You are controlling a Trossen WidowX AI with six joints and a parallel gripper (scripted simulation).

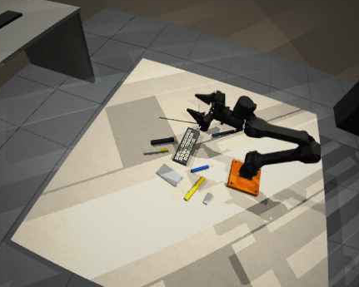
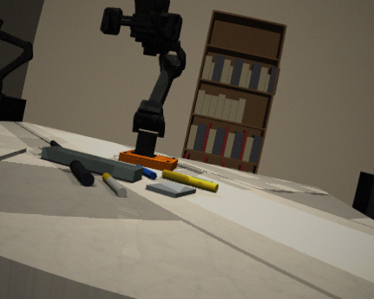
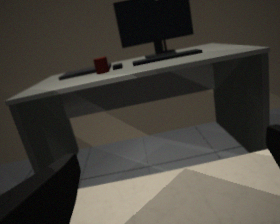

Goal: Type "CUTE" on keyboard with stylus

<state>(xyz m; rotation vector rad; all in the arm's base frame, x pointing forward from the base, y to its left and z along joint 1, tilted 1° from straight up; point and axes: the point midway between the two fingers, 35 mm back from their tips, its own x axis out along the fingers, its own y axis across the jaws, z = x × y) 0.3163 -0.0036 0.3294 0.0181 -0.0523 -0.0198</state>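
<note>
The keyboard (image 1: 186,146) (image 2: 93,164) lies on the table, its pale keys showing in the top view; the letters are too small to read. A slim dark pen with a blue end (image 1: 226,133), perhaps the stylus, lies beside the keyboard on the arm's side, partly under the arm in that view. A blue pen-like stick (image 1: 200,169) (image 2: 147,172) lies between the keyboard and the arm's base; I cannot tell for certain which is the stylus. My gripper (image 1: 192,102) (image 3: 171,149) is wide open and empty, raised above the table and pointing outward, its fingers at both edges of the wrist view.
A black stick (image 1: 162,141) (image 2: 82,173) and a grey stick with a yellow end (image 1: 156,151) (image 2: 114,185) lie beyond the keyboard. A grey block (image 1: 169,175) (image 2: 171,189), a yellow stick (image 1: 195,189) (image 2: 190,180) and a small grey piece (image 1: 207,198) lie at one side.
</note>
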